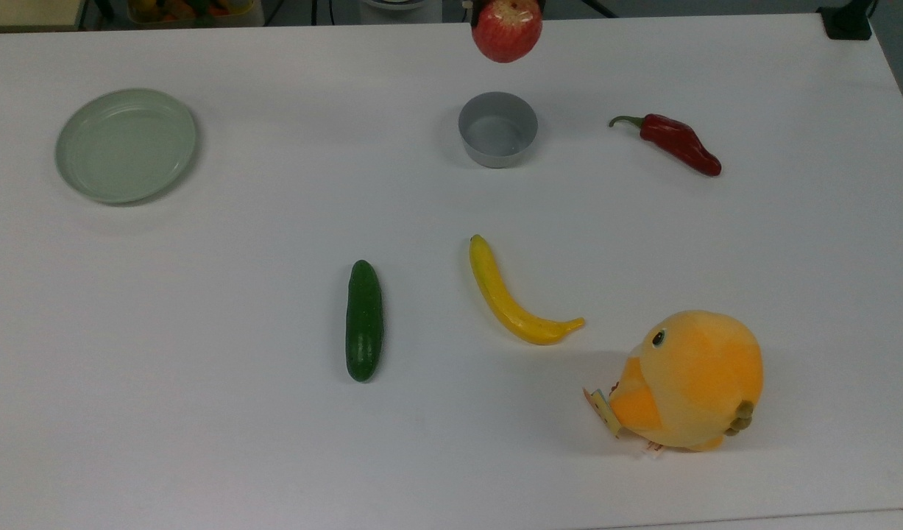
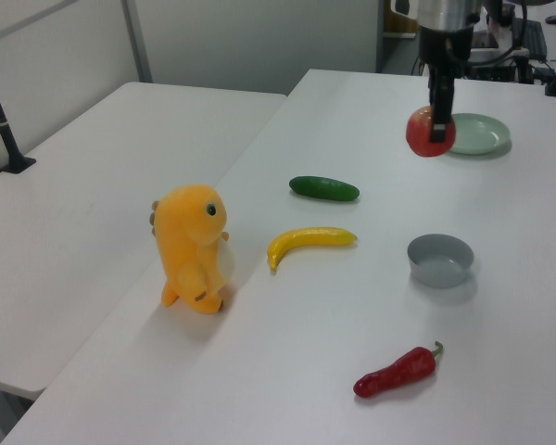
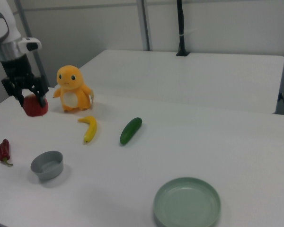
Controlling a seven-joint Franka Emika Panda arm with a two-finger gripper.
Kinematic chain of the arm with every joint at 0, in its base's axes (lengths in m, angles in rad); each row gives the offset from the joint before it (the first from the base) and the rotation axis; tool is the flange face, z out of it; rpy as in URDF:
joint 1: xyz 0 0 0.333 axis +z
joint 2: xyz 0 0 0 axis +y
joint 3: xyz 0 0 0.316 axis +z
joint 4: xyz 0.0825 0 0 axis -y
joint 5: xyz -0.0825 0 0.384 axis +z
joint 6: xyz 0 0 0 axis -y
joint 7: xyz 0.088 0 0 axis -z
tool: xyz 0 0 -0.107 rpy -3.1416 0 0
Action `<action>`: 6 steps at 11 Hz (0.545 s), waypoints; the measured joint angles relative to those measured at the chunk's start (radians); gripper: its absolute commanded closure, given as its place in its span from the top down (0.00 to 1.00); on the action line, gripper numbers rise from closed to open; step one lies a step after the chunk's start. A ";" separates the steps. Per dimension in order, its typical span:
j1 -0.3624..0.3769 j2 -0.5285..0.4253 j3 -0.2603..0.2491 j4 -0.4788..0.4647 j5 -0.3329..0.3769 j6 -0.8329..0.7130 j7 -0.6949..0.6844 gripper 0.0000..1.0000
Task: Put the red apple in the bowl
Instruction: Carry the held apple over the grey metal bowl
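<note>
The red apple (image 1: 505, 33) hangs in the air at the top view's upper edge, just beyond the grey bowl (image 1: 497, 129). My gripper (image 3: 32, 98) is shut on the apple (image 3: 35, 107), one black finger on each side, well above the table. In the right view the bowl (image 3: 47, 165) stands lower and slightly to the right of the apple. In the left view the apple (image 2: 429, 133) is held by the gripper (image 2: 433, 130) high above the bowl (image 2: 439, 260), which holds nothing.
A red chili (image 1: 672, 143) lies to the top view's right of the bowl. A banana (image 1: 517, 294), a cucumber (image 1: 364, 320) and an orange plush toy (image 1: 690, 379) sit nearer the front. A pale green plate (image 1: 126, 145) is at the far left.
</note>
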 measured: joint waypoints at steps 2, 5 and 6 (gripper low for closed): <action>-0.011 -0.013 0.000 -0.091 0.003 0.000 -0.068 0.38; -0.010 -0.013 0.000 -0.216 0.003 0.054 -0.097 0.39; -0.009 -0.012 0.001 -0.255 0.003 0.111 -0.100 0.39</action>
